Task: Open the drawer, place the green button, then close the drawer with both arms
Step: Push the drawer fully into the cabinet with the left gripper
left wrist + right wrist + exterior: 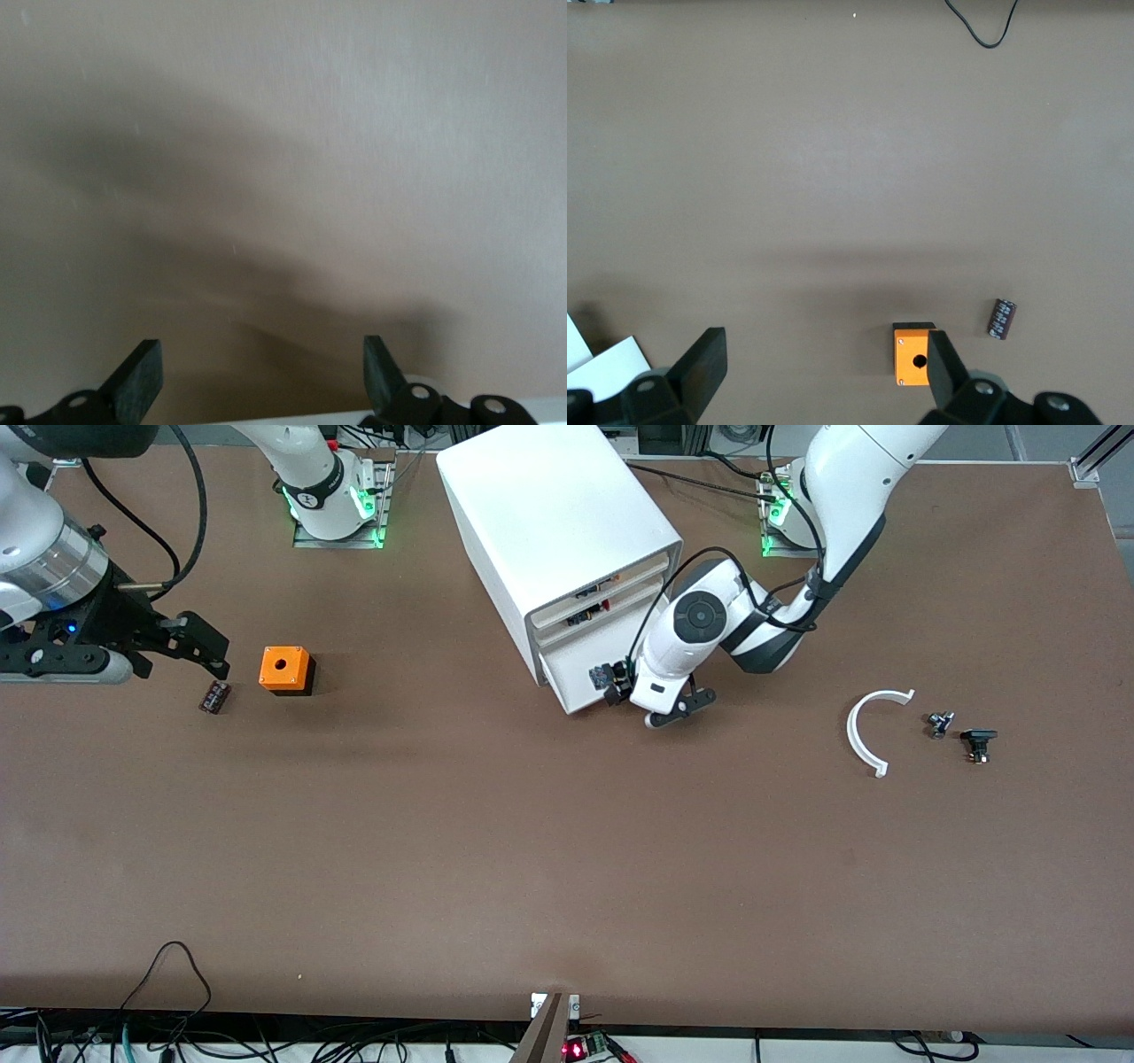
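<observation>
Item, drawer step: my left end effector, jaws apart and empty, at the open lowest drawer of the white cabinet; right end effector open, waiting near the orange cube; button not identifiable.

surface looks like matt brown board, cabinet is smooth white plastic, arm shells pretty glossy, orange cube matt plastic.

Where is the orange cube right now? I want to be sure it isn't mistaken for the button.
In the front view the orange cube sits on the table toward the right arm's end, beside a small dark cylinder, between the right gripper and the white cabinet.
</observation>
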